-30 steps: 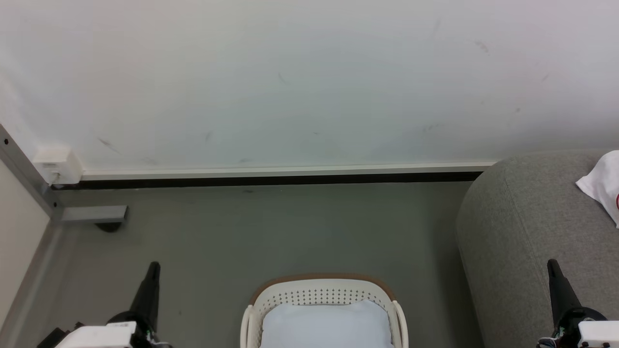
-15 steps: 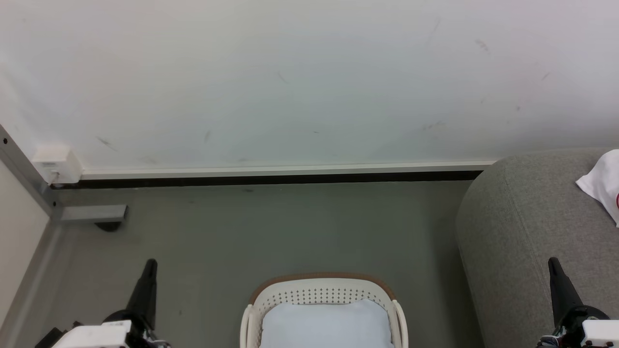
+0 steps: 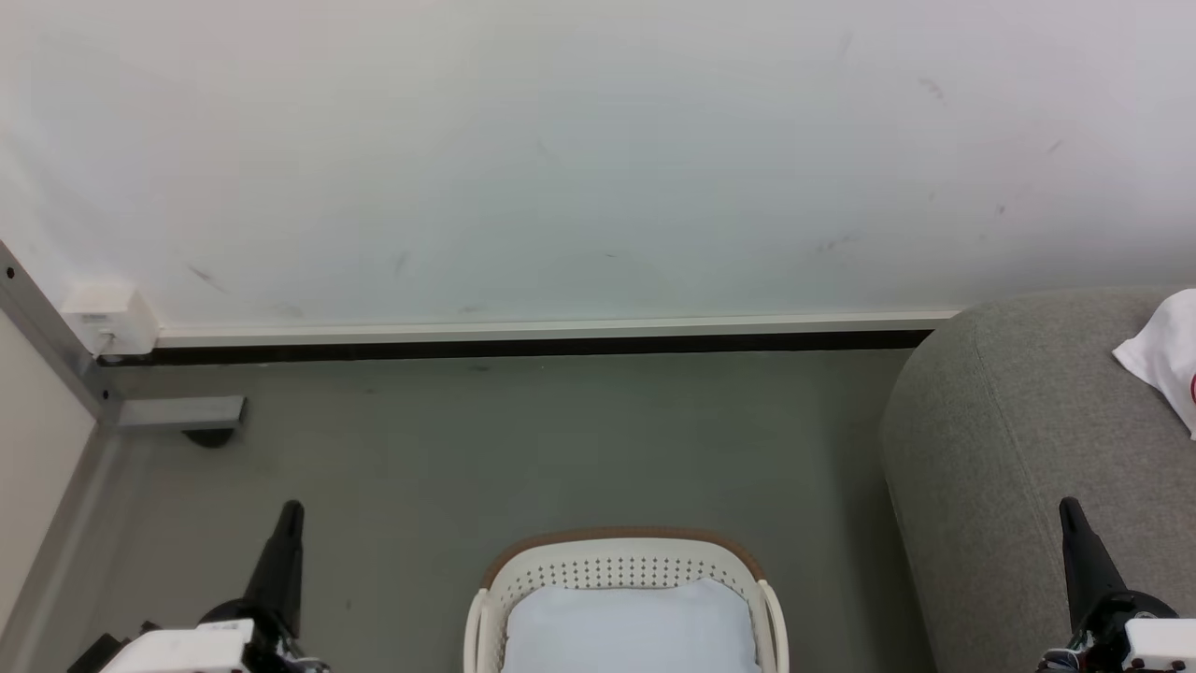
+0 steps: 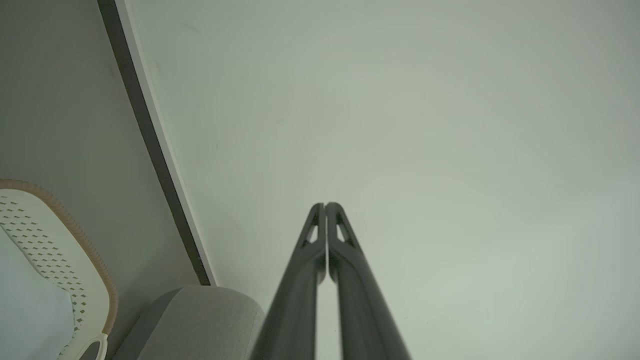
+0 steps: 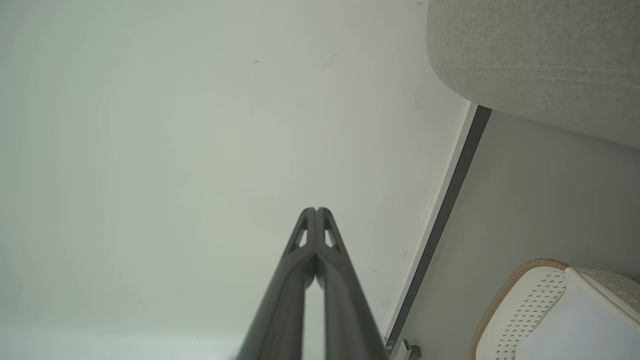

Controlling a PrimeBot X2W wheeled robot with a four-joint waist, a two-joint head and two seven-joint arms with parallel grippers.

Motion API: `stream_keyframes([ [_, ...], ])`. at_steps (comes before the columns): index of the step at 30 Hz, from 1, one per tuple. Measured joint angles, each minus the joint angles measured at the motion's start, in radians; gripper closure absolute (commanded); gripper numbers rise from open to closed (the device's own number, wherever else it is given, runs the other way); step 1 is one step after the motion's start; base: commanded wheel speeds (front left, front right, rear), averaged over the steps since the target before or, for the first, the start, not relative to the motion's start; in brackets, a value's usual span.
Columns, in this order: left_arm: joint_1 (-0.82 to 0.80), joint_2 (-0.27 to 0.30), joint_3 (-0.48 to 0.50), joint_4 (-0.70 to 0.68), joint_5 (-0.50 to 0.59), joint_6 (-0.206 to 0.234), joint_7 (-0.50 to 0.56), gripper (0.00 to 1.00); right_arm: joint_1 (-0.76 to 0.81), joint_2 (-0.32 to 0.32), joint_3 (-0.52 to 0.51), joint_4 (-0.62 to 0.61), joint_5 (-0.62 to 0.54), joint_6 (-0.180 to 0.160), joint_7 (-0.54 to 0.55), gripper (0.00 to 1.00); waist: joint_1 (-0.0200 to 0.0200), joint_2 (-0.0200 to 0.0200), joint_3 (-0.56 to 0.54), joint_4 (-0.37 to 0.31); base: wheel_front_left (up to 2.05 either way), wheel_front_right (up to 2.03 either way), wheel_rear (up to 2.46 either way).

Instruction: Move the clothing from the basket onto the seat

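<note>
left claw [image 3: 292, 511] and right claw [image 3: 1068, 510] are sitting clenched, empty; reaching the 6 o'clock basket [image 3: 617, 540] is risking snagging its pale sheet [image 3: 626, 628].

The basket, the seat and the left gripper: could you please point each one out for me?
basket [image 3: 621, 567]: head view, on its perforated far wall.
seat [image 3: 1009, 421]: head view, on its rounded grey end.
left gripper [image 4: 325, 206]: left wrist view, where its shut fingertips meet.

Basket [image 3: 621, 559] between my left pincer [image 3: 293, 510] and right pincer [image 3: 1069, 508] cut off at the bottom edge, its inside hidden under a pale sheet [image 3: 631, 631], clothing [image 3: 1163, 360] past my right pincer cropped.
</note>
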Motion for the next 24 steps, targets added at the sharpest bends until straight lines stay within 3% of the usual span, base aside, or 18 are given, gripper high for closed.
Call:
stream_keyframes([
  [24,0.0,0.0,0.0,0.0,0.0,0.0,0.0,1.0,0.0,0.0,0.0,0.0,0.0,0.0,0.0,1.0,0.0,0.0,0.0,0.0,0.0,0.0,0.0],
])
